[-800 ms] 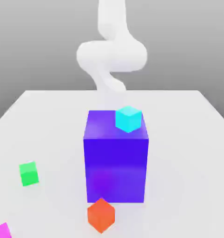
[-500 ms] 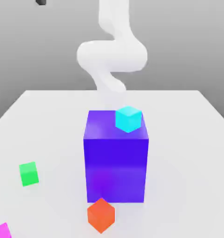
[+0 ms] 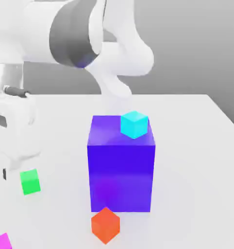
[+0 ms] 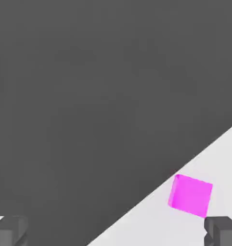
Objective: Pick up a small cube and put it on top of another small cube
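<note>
The small magenta-pink cube (image 3: 1, 241) lies on the white table at the near corner on the exterior view's left, cut by the picture's edge. In the hand view the same cube (image 4: 190, 195) rests on the table close to its edge, beside one dark fingertip (image 4: 223, 232). My gripper (image 4: 116, 233) is open, its fingertips wide apart with nothing between them. The arm's white hand (image 3: 12, 129) hangs at the exterior view's left, above the green cube (image 3: 30, 182) and the magenta cube.
A big blue-purple block (image 3: 121, 165) stands mid-table with a cyan cube (image 3: 134, 124) on its top corner. An orange cube (image 3: 105, 224) sits just in front of the block. The table edge (image 4: 161, 190) runs near the magenta cube.
The arm has swung forward and down into the exterior view's left side, over the green cube. None of the cubes has moved.
</note>
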`<state>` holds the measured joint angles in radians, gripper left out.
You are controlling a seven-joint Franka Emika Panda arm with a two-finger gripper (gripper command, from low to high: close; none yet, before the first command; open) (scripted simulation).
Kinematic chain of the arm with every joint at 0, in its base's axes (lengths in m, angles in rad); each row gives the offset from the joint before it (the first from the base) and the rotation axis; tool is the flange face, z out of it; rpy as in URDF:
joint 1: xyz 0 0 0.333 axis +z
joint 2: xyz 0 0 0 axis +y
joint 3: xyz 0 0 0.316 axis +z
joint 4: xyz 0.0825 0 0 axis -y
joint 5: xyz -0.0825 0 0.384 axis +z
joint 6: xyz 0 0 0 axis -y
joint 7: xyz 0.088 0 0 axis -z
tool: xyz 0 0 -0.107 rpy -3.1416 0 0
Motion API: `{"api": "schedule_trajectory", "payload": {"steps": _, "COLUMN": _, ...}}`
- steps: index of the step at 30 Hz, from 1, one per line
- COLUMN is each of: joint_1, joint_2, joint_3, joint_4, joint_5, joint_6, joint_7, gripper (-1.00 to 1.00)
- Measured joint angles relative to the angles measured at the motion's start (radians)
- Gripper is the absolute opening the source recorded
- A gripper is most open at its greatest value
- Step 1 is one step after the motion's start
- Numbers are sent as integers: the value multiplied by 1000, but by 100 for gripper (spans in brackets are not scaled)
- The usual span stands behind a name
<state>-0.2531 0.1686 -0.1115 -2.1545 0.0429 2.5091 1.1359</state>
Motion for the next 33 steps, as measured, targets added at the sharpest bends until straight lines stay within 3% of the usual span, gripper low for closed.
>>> {"api": "schedule_trajectory", "payload": {"steps": 11, "joint_1": -85, "joint_2": 402, "joint_3": -12, "joint_4": 70, "joint_5": 99, "joint_6": 140, "joint_7": 43, "gripper": 0}}
{"api": "schedule_trajectory", "payload": {"steps": 12, "joint_1": -90, "joint_2": 432, "joint_3": -6, "joint_4": 77, "joint_5": 104, "joint_6": 162, "joint_7": 40, "gripper": -100}}
{"api": "schedule_trajectory", "payload": {"steps": 18, "joint_1": -92, "joint_2": 447, "joint_3": -3, "joint_4": 81, "joint_5": 108, "joint_6": 174, "joint_7": 37, "gripper": -100}}
{"api": "schedule_trajectory", "payload": {"steps": 23, "joint_1": -74, "joint_2": 317, "joint_3": -30, "joint_4": 46, "joint_5": 81, "joint_6": 79, "joint_7": 53, "gripper": -100}}
{"api": "schedule_trajectory", "payload": {"steps": 33, "joint_1": -121, "joint_2": -8, "joint_3": -152, "joint_4": -301, "joint_5": -95, "joint_6": 113, "joint_7": -92, "gripper": -100}}
